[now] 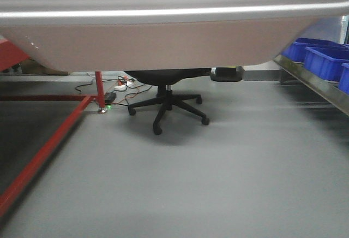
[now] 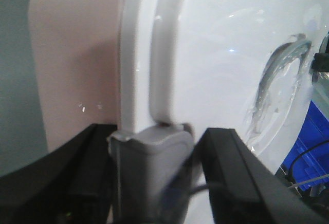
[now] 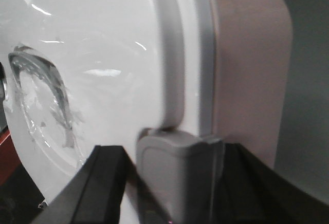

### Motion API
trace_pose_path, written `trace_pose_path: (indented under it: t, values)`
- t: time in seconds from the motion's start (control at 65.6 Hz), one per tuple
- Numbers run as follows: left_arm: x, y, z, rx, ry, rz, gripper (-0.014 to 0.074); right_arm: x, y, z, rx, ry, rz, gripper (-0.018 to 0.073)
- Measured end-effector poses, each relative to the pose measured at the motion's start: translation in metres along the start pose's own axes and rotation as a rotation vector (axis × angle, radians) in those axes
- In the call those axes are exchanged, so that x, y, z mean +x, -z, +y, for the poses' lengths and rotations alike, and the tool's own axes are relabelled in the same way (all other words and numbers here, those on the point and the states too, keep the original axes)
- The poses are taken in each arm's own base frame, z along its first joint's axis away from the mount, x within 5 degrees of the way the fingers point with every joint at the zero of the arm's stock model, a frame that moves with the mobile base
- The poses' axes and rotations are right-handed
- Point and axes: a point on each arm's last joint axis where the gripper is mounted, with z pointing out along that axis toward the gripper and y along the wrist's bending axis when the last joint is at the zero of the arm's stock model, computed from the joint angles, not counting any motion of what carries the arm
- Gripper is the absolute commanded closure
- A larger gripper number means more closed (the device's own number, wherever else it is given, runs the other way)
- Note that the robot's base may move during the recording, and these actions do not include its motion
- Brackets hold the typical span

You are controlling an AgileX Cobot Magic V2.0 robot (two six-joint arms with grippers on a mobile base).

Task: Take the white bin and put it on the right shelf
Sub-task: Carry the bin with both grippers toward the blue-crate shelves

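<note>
The white bin (image 1: 163,36), translucent pinkish plastic with rounded corners, hangs above the grey floor (image 1: 229,183), filling the front view's 12 o'clock. Its glossy pale lid (image 2: 221,54) has a matte grey latch (image 2: 151,167) at each end. The left gripper (image 2: 158,136) pinches one latch at 6 o'clock, and the right gripper (image 3: 177,154) pinches the other. The shiny steel right shelf (image 1: 313,85) sits at 3 o'clock.

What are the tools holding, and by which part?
The white bin, clear of the floor. The left tool grips the grey latch on one end, the right tool the matching latch on the opposite end.
</note>
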Motion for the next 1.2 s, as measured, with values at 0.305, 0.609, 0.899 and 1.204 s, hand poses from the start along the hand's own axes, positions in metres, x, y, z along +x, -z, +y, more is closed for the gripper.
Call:
trace_pose_path:
  t: [0.305, 0.609, 0.899, 1.204]
  values:
    - [0.0, 0.0, 0.0, 0.0, 0.0, 0.0, 0.0408, 0.0, 0.0, 0.0, 0.0, 0.0, 0.0, 0.0191]
    - [0.0, 0.0, 0.0, 0.0, 0.0, 0.0, 0.0408, 0.0, 0.0, 0.0, 0.0, 0.0, 0.0, 0.0191]
    - [0.0, 0.0, 0.0, 0.0, 0.0, 0.0, 0.0408, 0.0, 0.0, 0.0, 0.0, 0.0, 0.0, 0.0191]
    - [0.0003, 0.0, -0.0003, 0.003, 0.0, 0.003, 0.0408, 0.0, 0.0, 0.0, 0.0, 0.0, 0.0, 0.0191]
